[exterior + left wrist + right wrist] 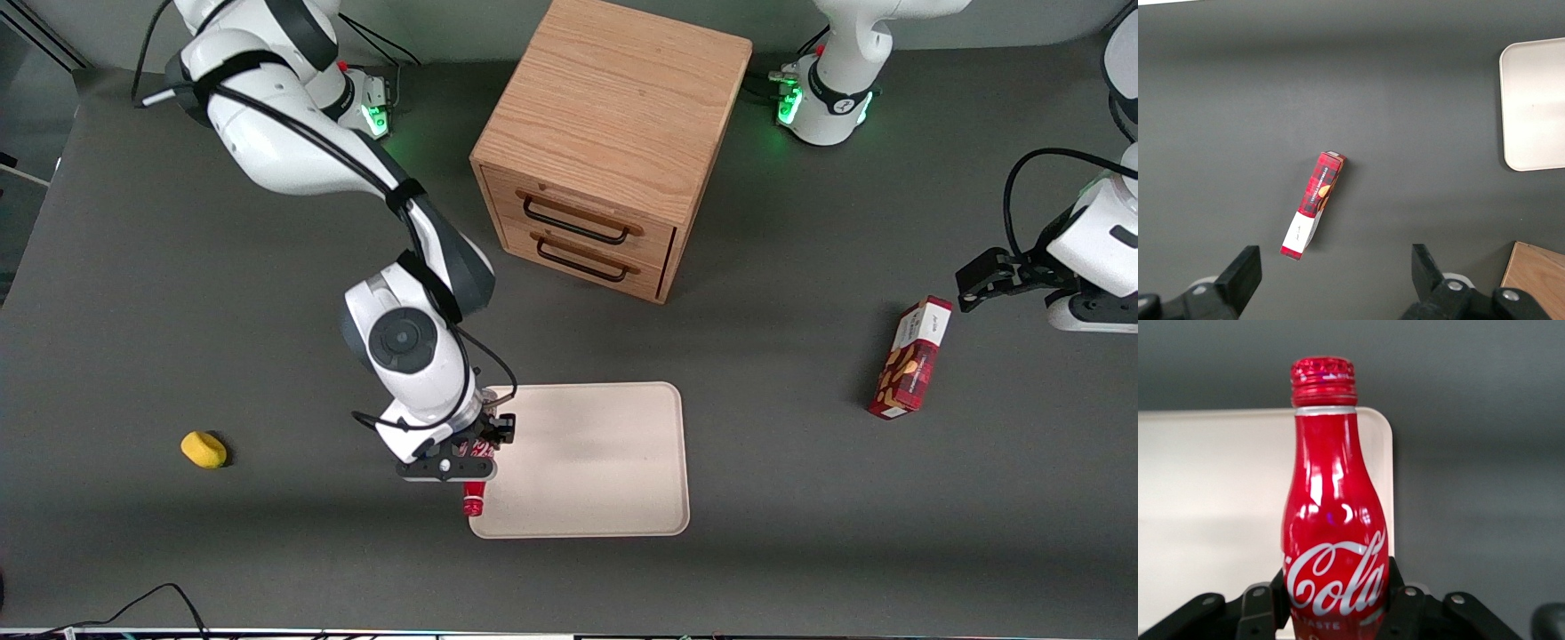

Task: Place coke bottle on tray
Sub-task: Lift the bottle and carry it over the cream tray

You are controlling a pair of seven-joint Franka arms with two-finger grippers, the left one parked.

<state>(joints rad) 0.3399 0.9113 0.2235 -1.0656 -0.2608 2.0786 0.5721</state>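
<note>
My right gripper (468, 456) is shut on the coke bottle (473, 496), a slim red bottle with white script. The bottle lies level in the jaws, its red cap pointing toward the front camera. It hangs over the edge of the beige tray (596, 462) that faces the working arm's end of the table. In the right wrist view the coke bottle (1333, 513) fills the middle, with the black fingers (1403, 603) pressed on both sides of its lower body. The tray (1218, 520) lies beneath it, with one rounded corner just past the bottle's neck.
A wooden two-drawer cabinet (613, 142) stands farther from the front camera than the tray. A red-and-white snack box (911, 357) lies toward the parked arm's end. A yellow object (204, 449) rests toward the working arm's end. The snack box (1314, 203) and a tray corner (1533, 107) show in the left wrist view.
</note>
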